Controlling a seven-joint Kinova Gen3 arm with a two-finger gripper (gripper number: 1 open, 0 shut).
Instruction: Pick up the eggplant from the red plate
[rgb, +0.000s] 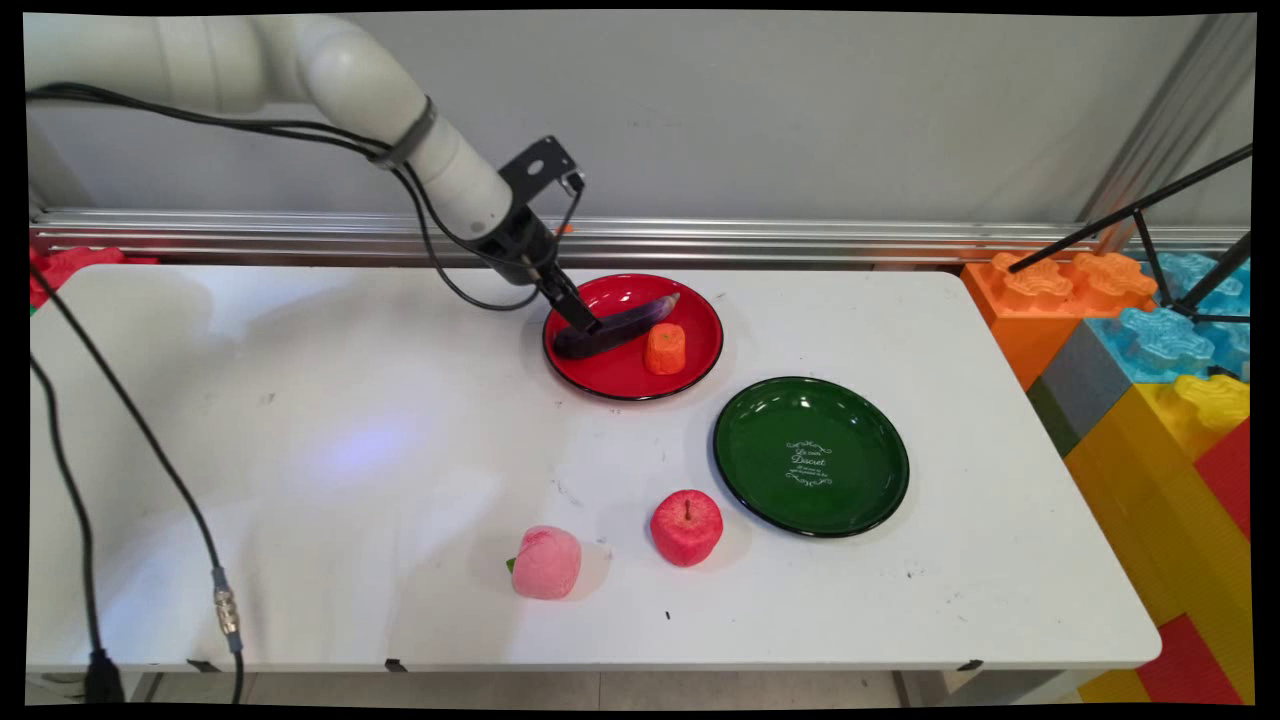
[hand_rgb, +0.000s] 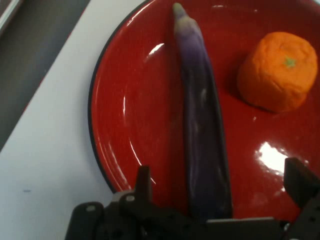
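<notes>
The hand, spread, straddles the thick end of the eggplant on the red plate; it looks light, smooth, probably slippery, best gripped mid-body.

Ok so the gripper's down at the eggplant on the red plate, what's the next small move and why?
Probably lower the open hand further around the eggplant. The gripper is open, its fingers standing either side of the near end of the eggplant, which lies on the red plate apart from the orange piece, so nothing else should get pinched.

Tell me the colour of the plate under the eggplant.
Red with a thin black rim; the plate shows best in the hand view.
</notes>
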